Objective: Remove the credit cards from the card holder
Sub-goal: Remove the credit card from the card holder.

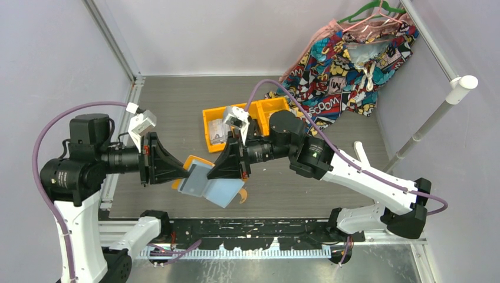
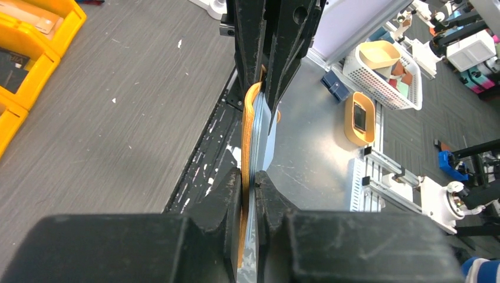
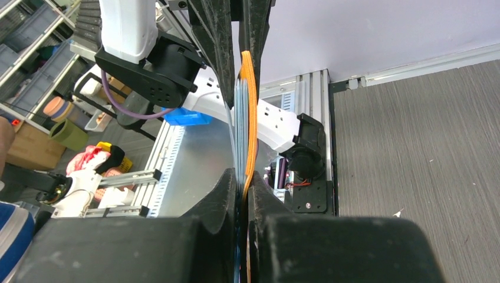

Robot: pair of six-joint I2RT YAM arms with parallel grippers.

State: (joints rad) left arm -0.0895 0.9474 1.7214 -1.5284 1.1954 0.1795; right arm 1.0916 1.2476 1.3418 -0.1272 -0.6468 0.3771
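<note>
The card holder (image 1: pixel 210 187) is an orange folder with pale blue see-through pockets, open and held in the air over the table's front edge. Its small orange tab (image 1: pixel 243 197) hangs at the right. My left gripper (image 1: pixel 188 171) is shut on its left part, seen edge-on in the left wrist view (image 2: pixel 252 135). My right gripper (image 1: pixel 210 174) is shut on it from the right, and the right wrist view shows the orange cover and blue pages (image 3: pixel 247 112) between the fingers. A grey card shows through the left pocket.
Two orange bin trays (image 1: pixel 211 115) (image 1: pixel 273 106) stand behind the grippers, one holding a grey-white papery bundle (image 1: pixel 217 128). A colourful printed cloth (image 1: pixel 348 65) on hangers lies at the back right. A white pole (image 1: pixel 433 115) leans at the right.
</note>
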